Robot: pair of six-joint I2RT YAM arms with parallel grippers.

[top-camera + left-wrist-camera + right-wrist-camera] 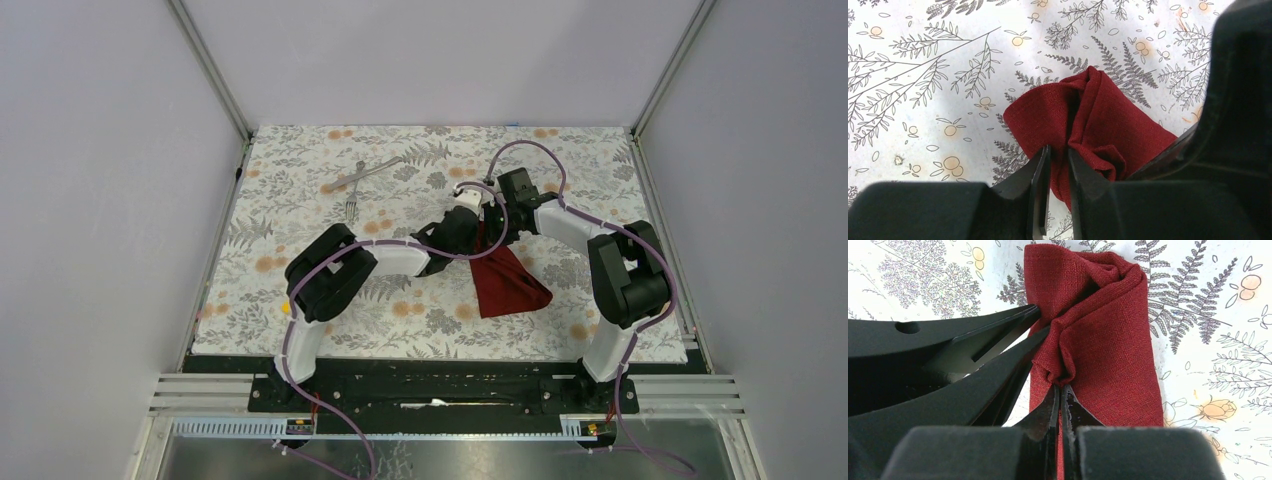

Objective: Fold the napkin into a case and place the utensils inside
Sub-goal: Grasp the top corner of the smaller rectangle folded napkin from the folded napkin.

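The dark red napkin (508, 282) is bunched and partly folded at the table's middle right, its upper end lifted between both grippers. My left gripper (464, 230) is closing on a fold of the napkin (1118, 125), with cloth between its tips (1059, 152). My right gripper (497, 222) is shut on another fold of the napkin (1108, 340) right beside it (1061, 390). The utensils lie apart at the far left: a silver fork (353, 198) and a second slim silver piece (368, 173) crossing it. No finished case shows.
The floral tablecloth (300, 180) covers the table inside white walls with metal corner posts. The two arms meet close together over the middle. The left gripper's black fingers (1013, 325) fill the left of the right wrist view.
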